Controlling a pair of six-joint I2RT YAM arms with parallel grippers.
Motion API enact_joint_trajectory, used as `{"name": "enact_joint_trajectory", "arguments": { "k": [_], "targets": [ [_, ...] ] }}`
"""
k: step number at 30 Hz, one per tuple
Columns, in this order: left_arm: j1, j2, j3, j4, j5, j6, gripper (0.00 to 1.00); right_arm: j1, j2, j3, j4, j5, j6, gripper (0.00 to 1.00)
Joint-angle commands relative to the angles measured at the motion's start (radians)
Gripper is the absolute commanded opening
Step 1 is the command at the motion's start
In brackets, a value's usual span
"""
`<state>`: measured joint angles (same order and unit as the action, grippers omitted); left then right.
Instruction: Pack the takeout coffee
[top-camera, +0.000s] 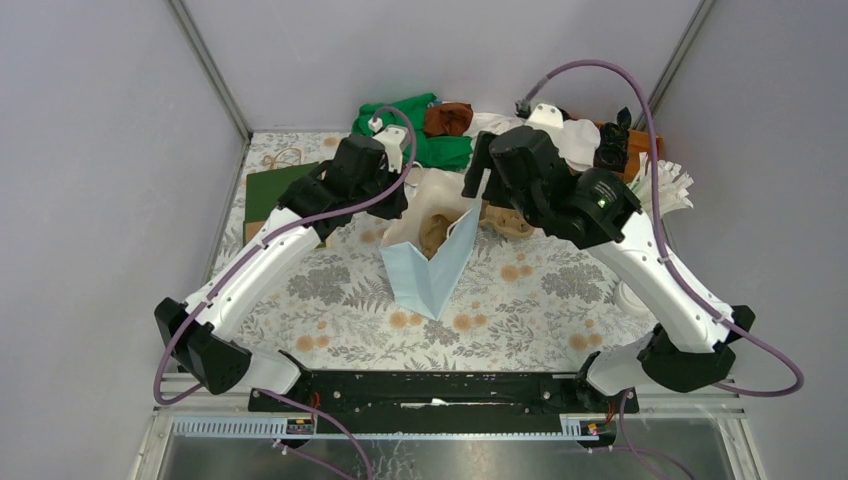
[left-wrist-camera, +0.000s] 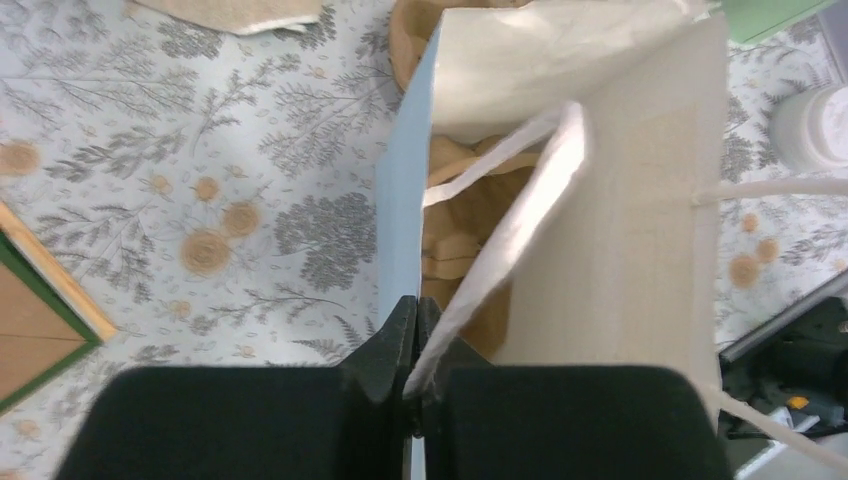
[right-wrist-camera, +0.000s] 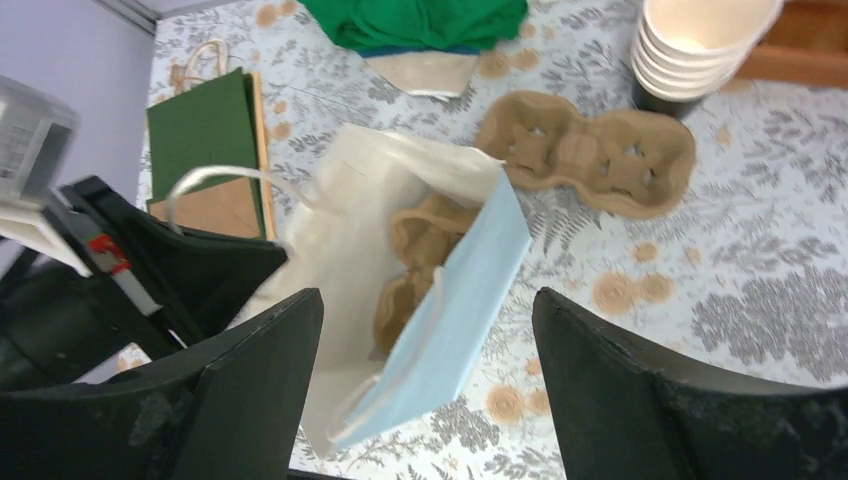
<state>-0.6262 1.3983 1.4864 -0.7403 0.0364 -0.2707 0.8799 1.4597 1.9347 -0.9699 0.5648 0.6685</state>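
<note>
A small jar (left-wrist-camera: 812, 128) shows at the right edge of the left wrist view, pale with a white lid, standing on the table beyond the bag. A light blue paper bag (top-camera: 430, 268) stands open mid-table with a brown pulp tray (right-wrist-camera: 415, 250) inside. My left gripper (left-wrist-camera: 416, 305) is shut on the bag's rim, where the white handle (left-wrist-camera: 520, 210) runs into the jaws. My right gripper (right-wrist-camera: 428, 300) hangs open above the bag's mouth, with nothing between its fingers.
A second pulp tray (right-wrist-camera: 590, 155) lies on the floral tablecloth behind the bag. A stack of lidless cups (right-wrist-camera: 700, 40) stands at the back right. A flat green bag (right-wrist-camera: 210, 150) lies at the left, green cloth (top-camera: 420, 125) at the back.
</note>
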Motion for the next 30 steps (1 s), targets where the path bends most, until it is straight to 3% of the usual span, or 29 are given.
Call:
{"name": "enact_joint_trajectory", "arguments": {
  "k": [1, 9, 17, 22, 26, 30],
  "targets": [
    [-0.004, -0.020, 0.066, 0.027, -0.092, -0.020, 0.00, -0.005, -0.083, -0.047, -0.059, 0.038, 0.123, 0.83],
    [-0.004, -0.120, 0.054, -0.044, -0.145, -0.193, 0.00, -0.005, 0.001, 0.059, -0.122, -0.084, 0.158, 0.83],
    [-0.005, -0.234, -0.089, 0.054, -0.109, -0.297, 0.00, -0.004, 0.066, 0.038, -0.060, -0.243, 0.200, 0.83],
    [-0.004, -0.263, -0.155, 0.100, -0.112, -0.297, 0.00, -0.005, 0.140, 0.167, -0.084, -0.234, 0.157, 0.73],
    [-0.004, -0.262, -0.150, 0.122, -0.122, -0.320, 0.00, -0.005, 0.201, 0.249, -0.085, -0.238, 0.137, 0.73],
    [-0.002, -0.247, -0.136, 0.133, -0.145, -0.347, 0.00, -0.013, 0.277, 0.332, -0.149, -0.126, 0.102, 0.74]
  ]
}}
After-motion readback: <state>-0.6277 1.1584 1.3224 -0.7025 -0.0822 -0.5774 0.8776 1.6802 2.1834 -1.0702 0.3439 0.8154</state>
